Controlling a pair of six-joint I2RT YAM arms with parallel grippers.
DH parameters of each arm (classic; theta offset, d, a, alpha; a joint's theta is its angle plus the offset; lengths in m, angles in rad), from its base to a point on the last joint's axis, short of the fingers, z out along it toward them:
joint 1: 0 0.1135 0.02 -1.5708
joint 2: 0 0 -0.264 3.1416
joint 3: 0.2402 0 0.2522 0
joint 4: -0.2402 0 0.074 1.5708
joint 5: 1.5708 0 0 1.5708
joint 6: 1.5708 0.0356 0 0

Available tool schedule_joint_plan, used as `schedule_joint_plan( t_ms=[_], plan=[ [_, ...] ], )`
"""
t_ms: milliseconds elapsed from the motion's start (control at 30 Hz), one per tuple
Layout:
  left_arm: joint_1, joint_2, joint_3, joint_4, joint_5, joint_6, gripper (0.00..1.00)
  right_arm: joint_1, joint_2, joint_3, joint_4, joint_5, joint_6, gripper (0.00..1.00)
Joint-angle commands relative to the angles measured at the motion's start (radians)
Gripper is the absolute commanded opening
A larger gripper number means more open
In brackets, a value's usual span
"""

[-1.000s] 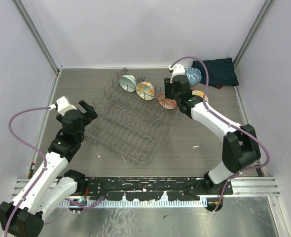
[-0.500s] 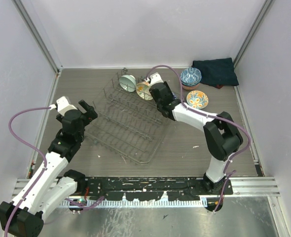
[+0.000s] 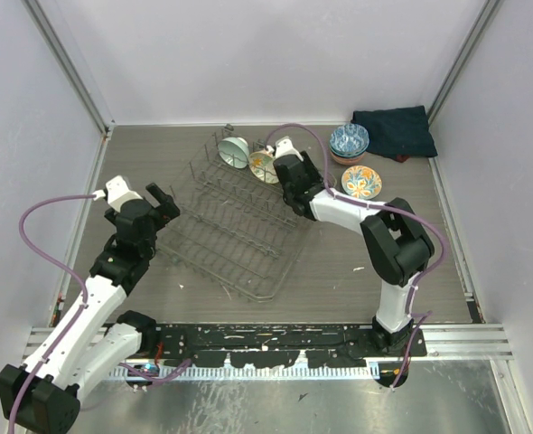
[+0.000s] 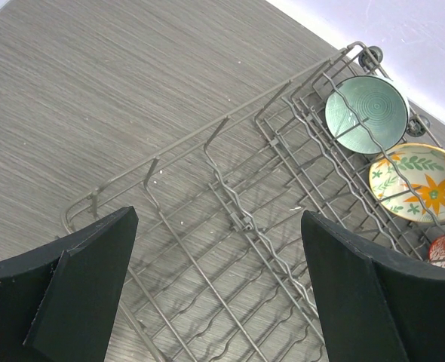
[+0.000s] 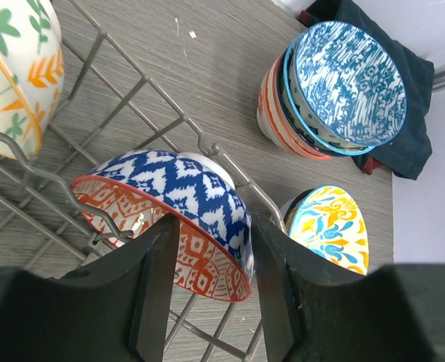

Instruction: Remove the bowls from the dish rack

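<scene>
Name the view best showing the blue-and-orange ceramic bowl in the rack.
Right wrist: blue-and-orange ceramic bowl close, centred. Left wrist catches a red sliver; top external hides it behind the arm.

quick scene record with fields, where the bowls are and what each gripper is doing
in rack: mint bowl, floral bowl, blue-and-red bowl
on table: bowl stack by cloth, yellow bowl next to stack
left gripper: open, empty, over rack
right gripper: straddles blue-and-red bowl, grip unclear
</scene>
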Motion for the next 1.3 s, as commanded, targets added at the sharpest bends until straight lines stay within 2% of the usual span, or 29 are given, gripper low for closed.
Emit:
schedule_joint_plan(
  t_ms=[0,233,500,1000,1267],
  plan=[
    [-0.002,0.001,0.007,0.037,-0.013,0.011,0.98,0.004,0.020,0.035,0.067,0.086,-0.036,0.47],
    [-0.002,-0.002,0.006,0.037,-0.013,0.010,0.98,0.004,0.025,0.024,0.096,0.120,-0.048,0.39],
    [-0.002,-0.003,0.006,0.037,-0.011,0.009,0.98,0.003,0.032,0.022,0.106,0.142,-0.054,0.24],
    [-0.002,-0.002,0.006,0.038,-0.010,0.009,0.98,0.013,-0.023,-0.007,0.126,0.156,-0.034,0.05],
    [-0.002,-0.006,0.006,0.037,-0.008,0.008,0.98,0.020,-0.103,-0.036,0.142,0.159,-0.005,0.01]
  ],
)
